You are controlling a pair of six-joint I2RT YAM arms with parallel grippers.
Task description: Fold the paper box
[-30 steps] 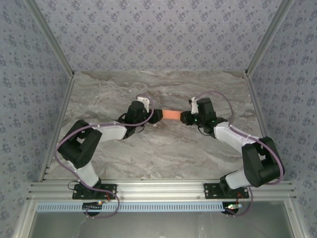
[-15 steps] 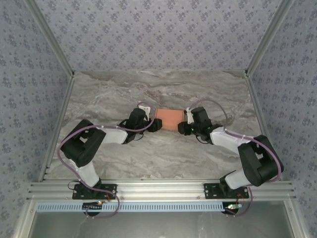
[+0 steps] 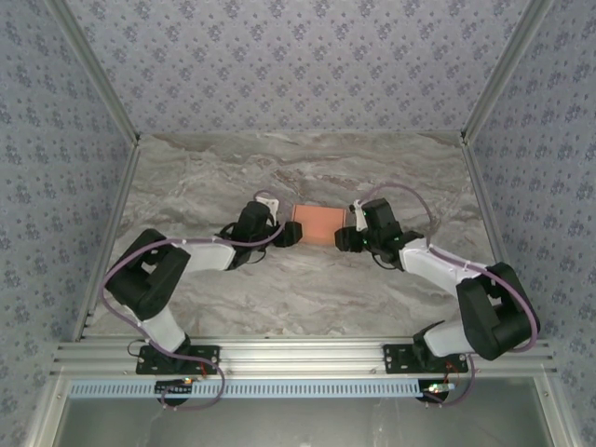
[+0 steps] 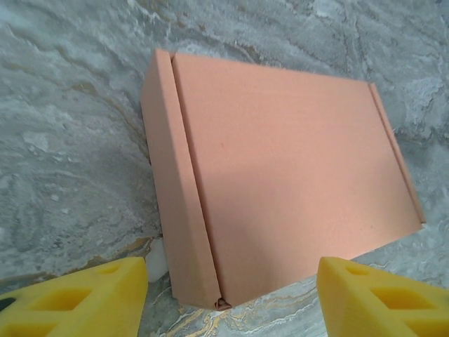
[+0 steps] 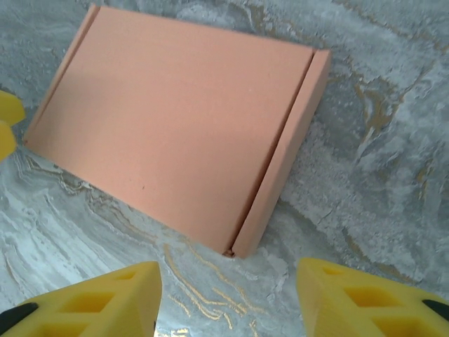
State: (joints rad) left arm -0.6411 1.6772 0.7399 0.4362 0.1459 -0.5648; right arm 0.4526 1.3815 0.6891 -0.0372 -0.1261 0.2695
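Note:
The paper box (image 3: 319,223) is a closed, flat salmon-orange rectangle lying on the marble table between the two arms. Seen from the left wrist, the box (image 4: 280,175) lies just beyond the open left gripper (image 4: 231,298), whose yellow fingertips (image 4: 77,298) stand wide apart and touch nothing. In the right wrist view the box (image 5: 175,119) lies a little past the open right gripper (image 5: 228,302), with bare marble between its fingertips (image 5: 365,298). From above, the left gripper (image 3: 291,233) sits at the box's left end and the right gripper (image 3: 346,238) at its right end.
The marble tabletop (image 3: 298,289) is walled by patterned panels on three sides, with metal posts at the back corners. An aluminium rail (image 3: 298,354) carrying the arm bases runs along the near edge.
The box, held up between both grippers a second ago, now lies flat on the table. Both grippers have let go and drawn slightly back from its ends.

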